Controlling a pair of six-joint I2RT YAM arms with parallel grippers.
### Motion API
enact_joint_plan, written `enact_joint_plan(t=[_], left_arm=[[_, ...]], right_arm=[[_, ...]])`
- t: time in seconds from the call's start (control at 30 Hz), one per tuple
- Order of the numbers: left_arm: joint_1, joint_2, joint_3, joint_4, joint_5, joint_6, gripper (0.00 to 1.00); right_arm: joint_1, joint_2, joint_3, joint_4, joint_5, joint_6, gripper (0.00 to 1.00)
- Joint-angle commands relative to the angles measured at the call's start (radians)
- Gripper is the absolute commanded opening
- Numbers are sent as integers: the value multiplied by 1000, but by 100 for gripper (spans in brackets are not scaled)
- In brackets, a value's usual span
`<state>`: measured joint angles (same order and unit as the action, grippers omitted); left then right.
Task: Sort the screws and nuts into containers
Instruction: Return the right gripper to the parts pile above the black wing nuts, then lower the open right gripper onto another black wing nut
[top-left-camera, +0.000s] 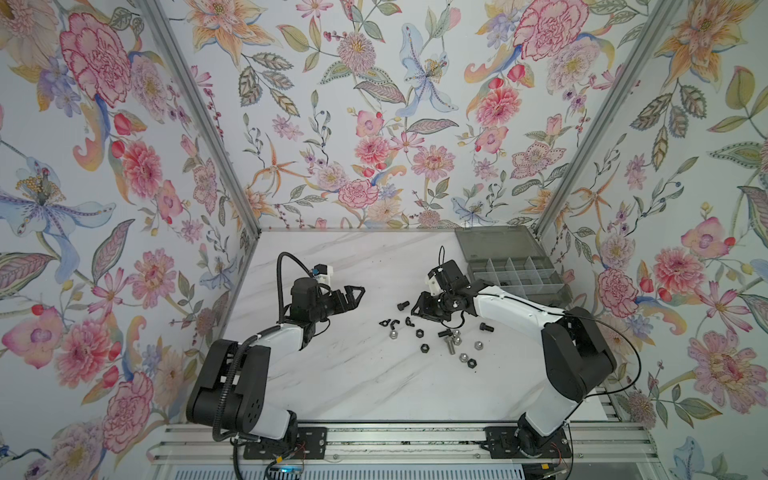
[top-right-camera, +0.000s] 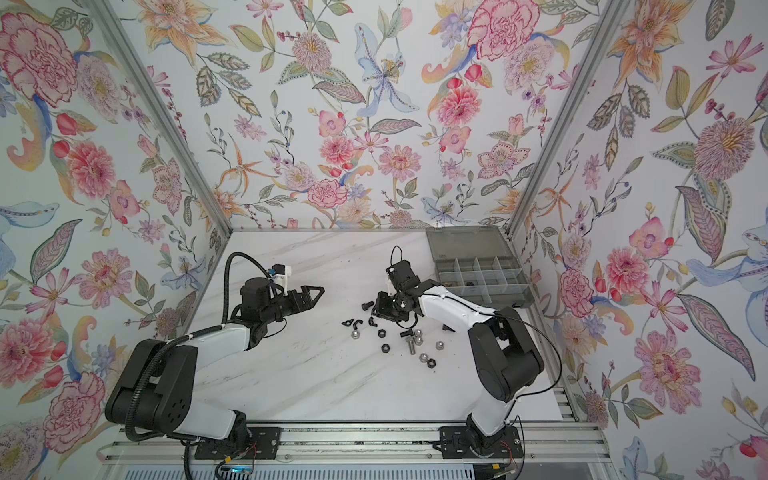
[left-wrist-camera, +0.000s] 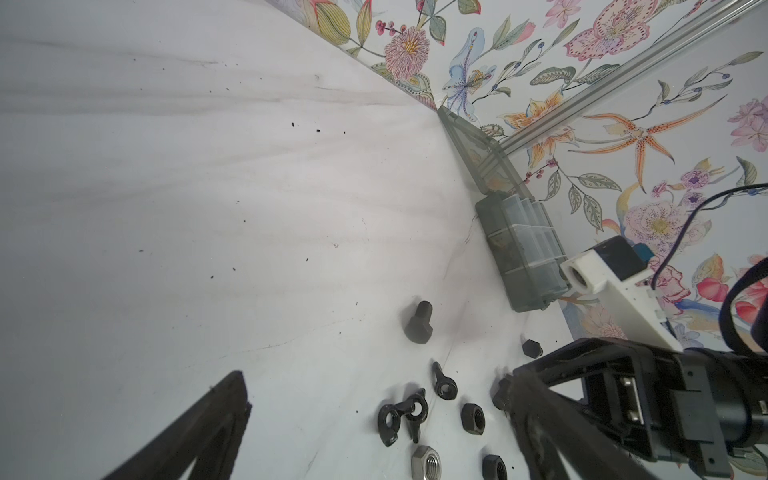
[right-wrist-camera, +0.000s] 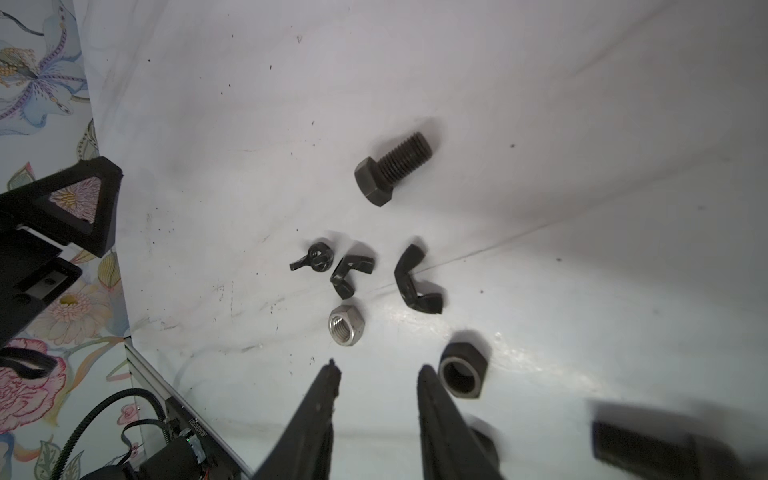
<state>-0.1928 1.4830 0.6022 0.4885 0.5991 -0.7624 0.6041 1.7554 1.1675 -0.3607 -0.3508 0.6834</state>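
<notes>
Loose screws (top-left-camera: 451, 345) and nuts (top-left-camera: 424, 348) on the table (top-left-camera: 353, 374), both pincers open.
The right pincer (right-wrist-camera: 378, 370) hangs low over the scatter, right of mid-table, jaws apart with nothing between. A black nut (right-wrist-camera: 462, 370) lies just beside one finger, with a silver nut (right-wrist-camera: 346, 325), three winged nuts (right-wrist-camera: 351, 270) and a black screw (right-wrist-camera: 392, 168) close by. The left pincer (left-wrist-camera: 374, 376) stands wide open left of the scatter. The box (top-left-camera: 552, 293) sits in the far right corner, lid (top-left-camera: 494, 243) laid open, apart from the loose pieces.
</notes>
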Motion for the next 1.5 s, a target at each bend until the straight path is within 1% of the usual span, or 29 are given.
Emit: enact_joint_plan(t=[0.0, 0.03, 0.13, 0.43, 0.77, 1.47], left_arm=[[17, -18, -7, -16, 15, 27, 99], [21, -20, -8, -16, 17, 28, 99], [29, -23, -16, -16, 19, 29, 99], [44, -21, -26, -13, 27, 38, 99], [50, -15, -36, 1, 31, 35, 99], [56, -10, -40, 5, 32, 34, 99]], right_arm=[[36, 55, 68, 78, -52, 73, 35], [67, 72, 82, 96, -68, 85, 35], [99, 134, 123, 123, -97, 106, 35], [136, 239, 186, 150, -135, 136, 35], [146, 273, 185, 149, -125, 144, 36], [124, 300, 179, 106, -77, 136, 41]])
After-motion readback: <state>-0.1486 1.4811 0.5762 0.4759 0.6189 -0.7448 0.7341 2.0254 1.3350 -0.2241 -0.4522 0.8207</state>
